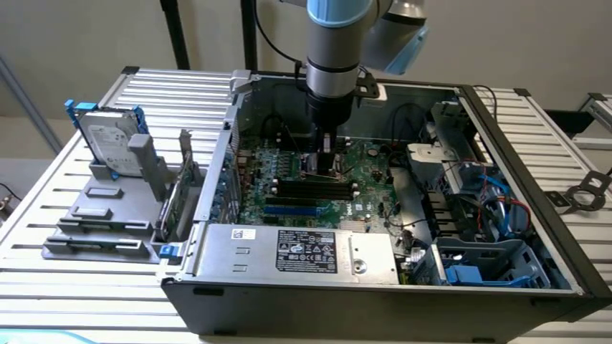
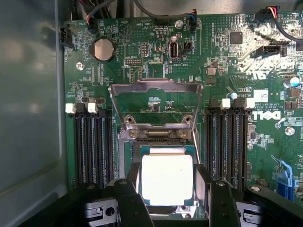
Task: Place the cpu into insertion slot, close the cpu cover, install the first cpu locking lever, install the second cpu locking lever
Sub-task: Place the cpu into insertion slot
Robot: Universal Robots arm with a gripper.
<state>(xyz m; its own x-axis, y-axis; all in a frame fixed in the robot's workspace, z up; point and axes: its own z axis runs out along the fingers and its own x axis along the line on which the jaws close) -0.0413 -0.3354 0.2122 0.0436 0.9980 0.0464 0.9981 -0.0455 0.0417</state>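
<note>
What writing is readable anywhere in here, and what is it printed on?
"DELL": white letters on the green circuit board.
White sticker on that board: too small to read.
Black-and-white label on the silver metal box: too blurred to read.
Other tiny board markings: unreadable.

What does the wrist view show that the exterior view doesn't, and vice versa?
Wrist: the cpu lying flat between the jaws of the open pincer, by the hinge of the raised cpu cover. Exterior: the arm reaching into the case, the power supply, a hard drive outside on the exterior view's left. Both: pincer, green board, black memory slots, a coin cell.
</note>
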